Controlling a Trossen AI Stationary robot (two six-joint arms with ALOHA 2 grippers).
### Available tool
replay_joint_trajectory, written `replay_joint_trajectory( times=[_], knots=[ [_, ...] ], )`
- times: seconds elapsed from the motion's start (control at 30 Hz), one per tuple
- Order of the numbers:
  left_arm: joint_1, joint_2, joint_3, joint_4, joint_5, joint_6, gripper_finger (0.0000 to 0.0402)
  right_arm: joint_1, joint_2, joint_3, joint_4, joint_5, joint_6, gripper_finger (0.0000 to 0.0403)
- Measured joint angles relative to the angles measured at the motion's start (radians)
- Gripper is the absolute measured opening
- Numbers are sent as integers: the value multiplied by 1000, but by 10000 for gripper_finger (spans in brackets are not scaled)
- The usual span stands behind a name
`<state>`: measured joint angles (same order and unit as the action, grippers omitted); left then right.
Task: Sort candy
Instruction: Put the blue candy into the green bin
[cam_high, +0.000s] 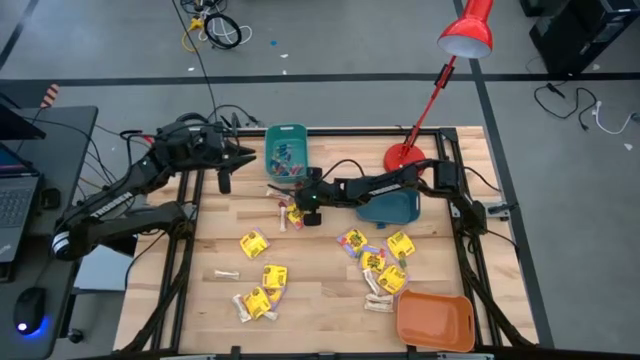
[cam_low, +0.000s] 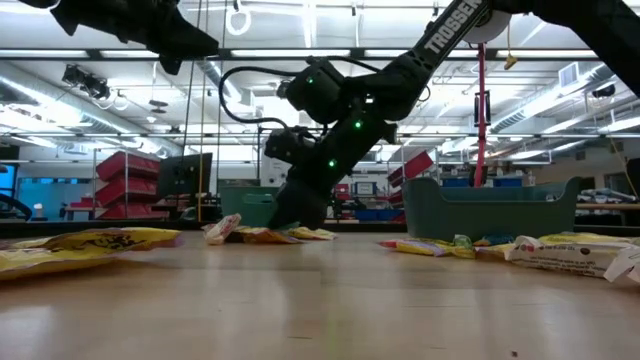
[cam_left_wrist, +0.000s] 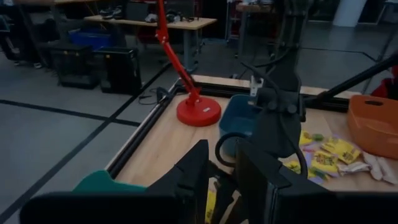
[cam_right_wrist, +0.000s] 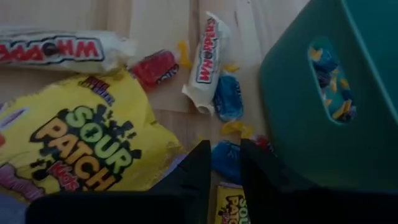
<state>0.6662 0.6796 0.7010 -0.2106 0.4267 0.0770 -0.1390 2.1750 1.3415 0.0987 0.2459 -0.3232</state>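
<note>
A yellow Sour Patch packet (cam_right_wrist: 93, 146) lies nearest the lens in the right wrist view, flat on the wooden table (cam_high: 320, 290). Just beyond it lie two white Whoppers sticks (cam_right_wrist: 204, 59), a small red sweet (cam_right_wrist: 152, 67) and blue wrapped pieces (cam_right_wrist: 228, 98), all close beside the wall of the teal bin (cam_right_wrist: 329, 93). Through the bin's handle slot, blue and yellow sweets show inside.

The right gripper (cam_right_wrist: 224, 163) is down at table level over this cluster, its two fingers close together with a blue piece in the narrow gap; whether it is gripped cannot be told.

In the high view, further yellow packets (cam_high: 253, 243) and pale sticks lie scattered across the table's middle and front, some near the orange bin (cam_high: 436, 320) at the front right corner. A second, darker teal bin (cam_high: 392, 208) sits under the right arm.

The left gripper (cam_high: 224, 180) hangs above the table's rear left, clear of the candy, fingers slightly parted and empty. A red lamp (cam_high: 405, 157) stands at the rear.
</note>
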Motion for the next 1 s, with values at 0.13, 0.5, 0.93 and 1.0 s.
replay_joint_trajectory(
  times=[0.13, 0.5, 0.93, 1.0],
  knots=[
    [0, 0, -14, 13, -6, 2, 81, -7, 0, 0, 19, 0, 41, 50],
    [0, 0, -71, 61, -15, -2, 81, -7, 0, 0, 36, -1, 57, 2],
    [0, 0, -72, 64, -15, -2, 81, -8, 0, 0, 23, -4, 82, 0],
    [0, 0, -72, 64, -15, -2, 81, -8, 0, 0, 10, -4, 89, 0]
  ],
)
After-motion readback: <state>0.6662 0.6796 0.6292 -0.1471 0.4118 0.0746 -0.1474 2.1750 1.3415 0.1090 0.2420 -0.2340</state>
